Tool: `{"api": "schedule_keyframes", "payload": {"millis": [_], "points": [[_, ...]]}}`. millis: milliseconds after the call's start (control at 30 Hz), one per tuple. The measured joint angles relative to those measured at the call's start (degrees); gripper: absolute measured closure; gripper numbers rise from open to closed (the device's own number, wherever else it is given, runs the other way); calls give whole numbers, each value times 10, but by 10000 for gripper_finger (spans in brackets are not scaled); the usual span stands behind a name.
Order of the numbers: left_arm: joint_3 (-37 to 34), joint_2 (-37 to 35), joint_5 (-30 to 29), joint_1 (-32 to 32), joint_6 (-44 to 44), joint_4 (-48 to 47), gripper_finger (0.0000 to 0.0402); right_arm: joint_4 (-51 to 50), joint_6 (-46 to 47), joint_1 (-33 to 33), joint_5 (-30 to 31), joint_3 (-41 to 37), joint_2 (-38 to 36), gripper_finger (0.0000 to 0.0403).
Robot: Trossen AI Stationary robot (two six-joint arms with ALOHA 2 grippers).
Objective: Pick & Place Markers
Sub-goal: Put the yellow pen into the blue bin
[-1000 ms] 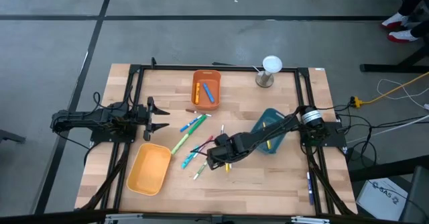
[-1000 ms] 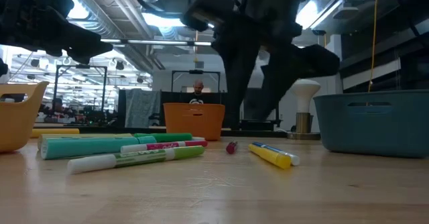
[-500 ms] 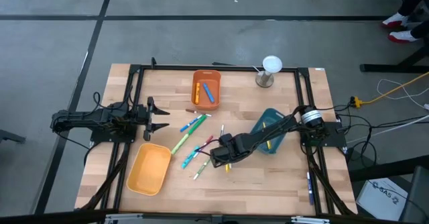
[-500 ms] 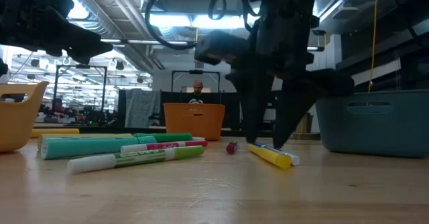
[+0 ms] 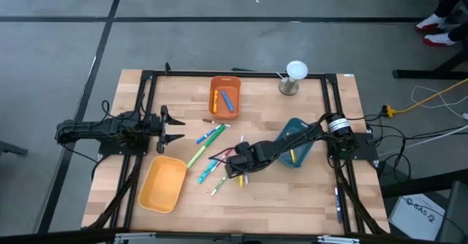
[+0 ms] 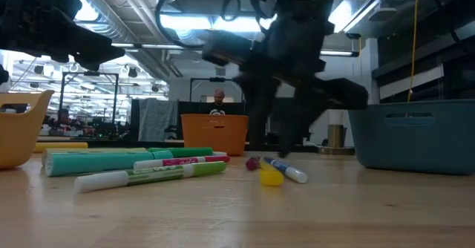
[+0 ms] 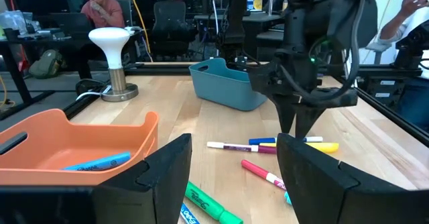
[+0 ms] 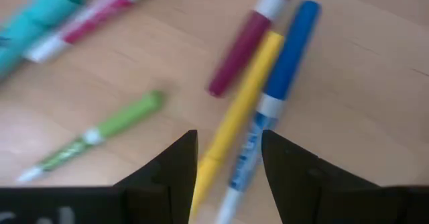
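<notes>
Right pincer [image 8: 226, 158] hovers low, fingers apart, straddling the yellow marker [image 8: 238, 117] beside the blue marker [image 8: 281, 63], lined up to grasp; left pincer [image 5: 178, 125] waits apart at the bench [image 5: 292, 200] edge.

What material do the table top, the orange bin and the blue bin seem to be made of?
Table top: apparently light wood with a matte finish; plank seams and grain show.
Orange bin: probably moulded plastic, smooth and slightly glossy, with thin walls and rounded corners.
Blue bin: likely the same plastic in matte teal, with a rolled rim.
</notes>
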Motion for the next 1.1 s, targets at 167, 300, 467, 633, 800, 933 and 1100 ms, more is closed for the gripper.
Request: {"api": "schedule_keyframes", "payload": {"millis": [167, 300, 467, 633, 800, 933, 1100], "points": [[0, 0, 0, 0, 0, 0, 187, 45, -10, 1, 10, 2, 0, 238], [0, 0, 0, 0, 0, 0, 187, 41, -10, 1, -3, 2, 9, 238], [0, 0, 0, 0, 0, 0, 187, 40, -10, -4, -45, 2, 34, 238], [0, 0, 0, 0, 0, 0, 187, 38, -10, -7, -61, 4, 44, 238], [0, 0, 0, 0, 0, 0, 187, 23, -28, -8, -61, 3, 45, 252], [0, 0, 0, 0, 0, 0, 187, 7, -106, -13, -78, 4, 46, 287], [0, 0, 0, 0, 0, 0, 187, 1, -268, -19, -62, 2, 47, 333]]}}
